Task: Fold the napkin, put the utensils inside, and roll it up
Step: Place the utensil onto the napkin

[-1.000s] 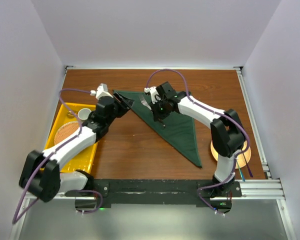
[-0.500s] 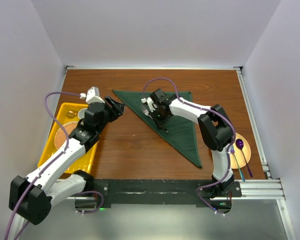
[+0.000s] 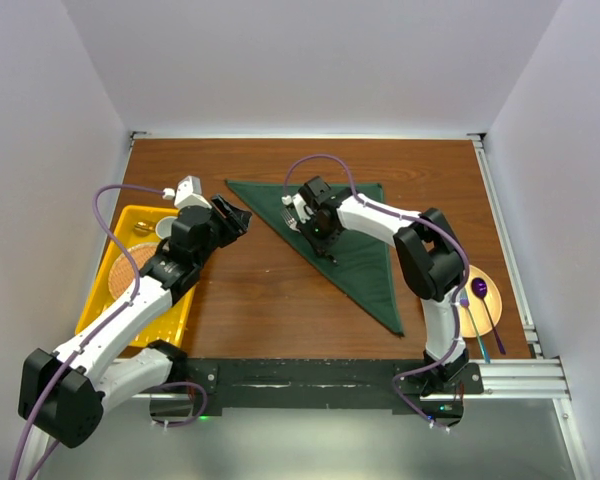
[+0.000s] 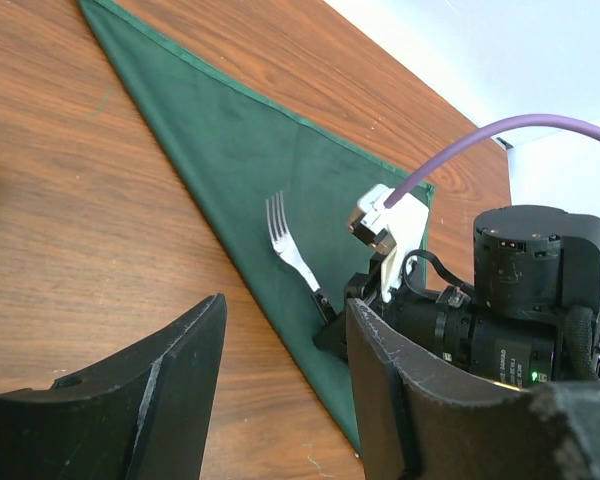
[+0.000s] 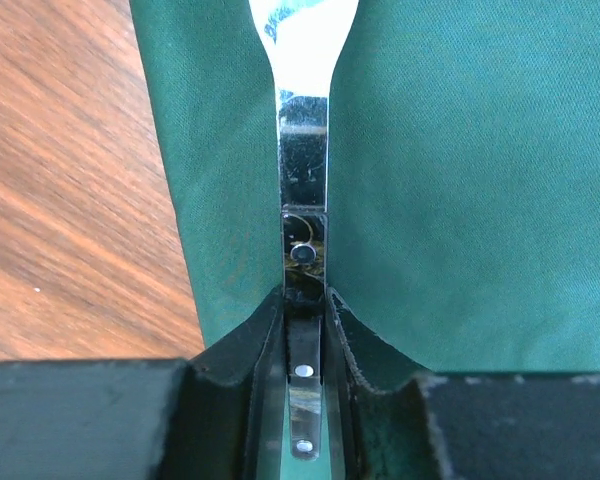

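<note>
Green napkin (image 3: 358,252), folded into a long triangle, lies flat on the brown wooden surface (image 3: 280,300). One straight edge runs along the far side and the sharp tip points toward the near right. A fork (image 4: 288,245) rests on the cloth just inside its long slanted edge, with the silver tines toward the far left and the dark handle running back toward the right arm.

The right gripper (image 5: 305,300) is down at that handle, low over the cloth. In the right wrist view its two black fingers (image 5: 248,335) flank the handle very closely, but whether they pinch it or merely stand beside it cannot be told. The right arm rises from its base, bends sharply at the elbow above the near right of the surface, and sends its forearm leftward and away, wrist tipped down onto the napkin.

The left arm stretches diagonally from its base over a yellow tray (image 3: 178,312). The left gripper (image 3: 235,216) is held above bare wood near the napkin's left corner and aimed at the fork. Its jaws stand wide apart with nothing between them.

An orange plate (image 3: 492,282) with a purple spoon (image 3: 479,290) sits near the right arm's base.
</note>
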